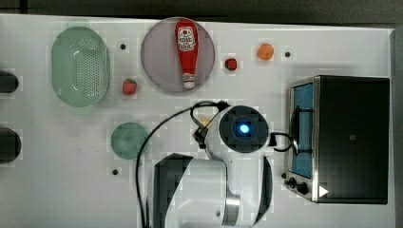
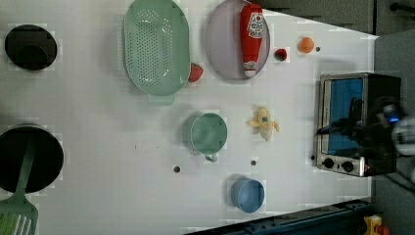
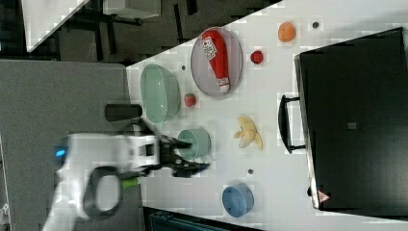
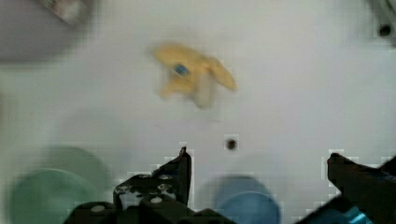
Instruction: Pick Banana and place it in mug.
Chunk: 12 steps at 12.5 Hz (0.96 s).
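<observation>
Locate the banana (image 2: pixel 264 123) first: it lies on the white table (image 2: pixel 98 147), peeled open with its skin flaps splayed, free of any grip. In the left view you find it between the mug (image 2: pixel 206 133) on the left view's left and the toaster oven (image 2: pixel 352 122) on the left view's right, apart from both. In the wrist view the banana (image 4: pixel 194 74) carries a small blue sticker and lies ahead of the fingertips, with bare table between.

Check the mug next: it stands upright on the table, a dull-green round cup with its small handle turned toward the blue cup (image 2: pixel 248 195), and you can see nothing inside it. In the right view the mug (image 3: pixel 196 143) sits just beside the gripper's dark fingers.

Confirm the gripper (image 4: pixel 259 161): its two fingers stand wide apart and hold nothing; the table shows plainly between them. In the right view the gripper (image 3: pixel 190 155) hangs off the white arm above the table surface.

Note the surroundings. In the left view a pale-green perforated strainer (image 2: pixel 156 46) lies beyond the mug, with a strawberry (image 2: pixel 195 72) near its rim. A ketchup bottle (image 2: pixel 251 39) lies flat on a grey plate (image 2: pixel 220 44). A second strawberry (image 2: pixel 280 54) and an orange ball (image 2: pixel 306 45) lie near that plate, on the left view's right of it
</observation>
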Available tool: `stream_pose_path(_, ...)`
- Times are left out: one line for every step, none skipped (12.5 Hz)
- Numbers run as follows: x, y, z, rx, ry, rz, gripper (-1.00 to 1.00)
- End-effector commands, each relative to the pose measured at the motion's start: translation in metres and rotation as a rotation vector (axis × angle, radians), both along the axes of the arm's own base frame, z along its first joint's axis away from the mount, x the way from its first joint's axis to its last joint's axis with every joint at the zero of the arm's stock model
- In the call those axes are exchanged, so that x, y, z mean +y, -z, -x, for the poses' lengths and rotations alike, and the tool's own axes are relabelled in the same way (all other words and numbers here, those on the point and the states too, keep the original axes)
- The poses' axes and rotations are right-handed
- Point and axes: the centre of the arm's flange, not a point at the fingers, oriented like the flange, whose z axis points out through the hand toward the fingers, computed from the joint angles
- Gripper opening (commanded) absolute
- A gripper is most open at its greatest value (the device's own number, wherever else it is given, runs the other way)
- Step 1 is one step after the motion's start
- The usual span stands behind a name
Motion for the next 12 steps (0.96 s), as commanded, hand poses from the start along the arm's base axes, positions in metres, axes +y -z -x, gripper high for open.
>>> stream_pose_path(0.012,0.006,-0.007,-0.138,-0.224,-0.007,1.0)
stream_pose_path(0.011,0.028,-0.012,-0.138,-0.284,-0.011,1.0)
stream_pose_path(0.011,0.049,-0.017,-0.134,-0.351,-0.018,1.0)
stream_pose_path(0.011,0.07,-0.02,-0.123,-0.42,-0.026,1.0)
stream_pose_path(0.011,0.092,-0.023,-0.109,-0.485,-0.035,1.0)
stream_pose_path(0.01,0.115,-0.024,-0.091,-0.543,-0.046,1.0)
stream_pose_path(0.01,0.137,-0.023,-0.074,-0.587,-0.055,1.0)
stream_pose_path(0.01,0.157,-0.023,-0.062,-0.618,-0.061,1.0)
stream_pose_path(0.01,0.177,-0.022,-0.054,-0.621,-0.062,1.0)
stream_pose_path(0.01,0.193,-0.021,-0.049,-0.623,-0.06,1.0)
stream_pose_path(0.01,0.206,-0.02,-0.052,-0.623,-0.057,1.0)
stream_pose_path(0.012,0.213,-0.023,-0.074,-0.63,-0.049,1.0)
